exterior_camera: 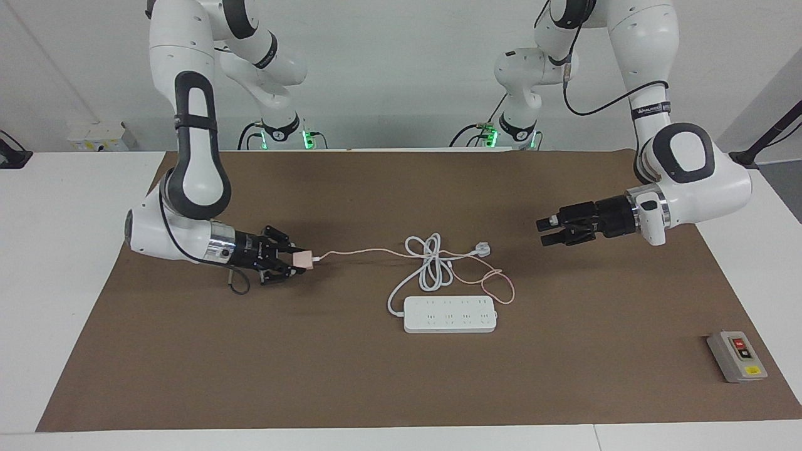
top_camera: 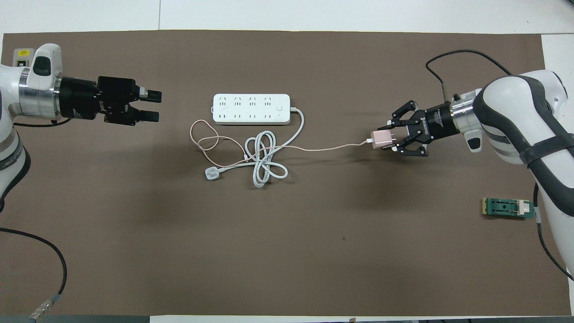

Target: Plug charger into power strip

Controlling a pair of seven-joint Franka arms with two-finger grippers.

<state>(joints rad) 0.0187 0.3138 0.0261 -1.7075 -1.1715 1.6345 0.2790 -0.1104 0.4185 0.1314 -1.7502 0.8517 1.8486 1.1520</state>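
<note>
My right gripper [exterior_camera: 299, 259] [top_camera: 387, 139] is shut on the small pale pink charger [exterior_camera: 303, 258] [top_camera: 379, 139], holding it just above the brown mat toward the right arm's end. Its thin pink cable [exterior_camera: 369, 252] [top_camera: 332, 147] runs to a loop beside the power strip [exterior_camera: 450, 314] [top_camera: 251, 108]. That flat white strip lies mid-table with its sockets facing up. Its thick white cord [exterior_camera: 429, 266] [top_camera: 264, 161] is coiled on the side nearer to the robots. My left gripper [exterior_camera: 544, 232] [top_camera: 157, 106] hangs open and holds nothing, over the mat toward the left arm's end.
A white three-pin plug [exterior_camera: 482, 249] [top_camera: 211, 173] lies by the coil. A grey box with a red switch and a yellow label [exterior_camera: 737, 356] [top_camera: 21, 54] sits at the left arm's end, farther from the robots. A small green part [top_camera: 508, 208] lies at the right arm's end.
</note>
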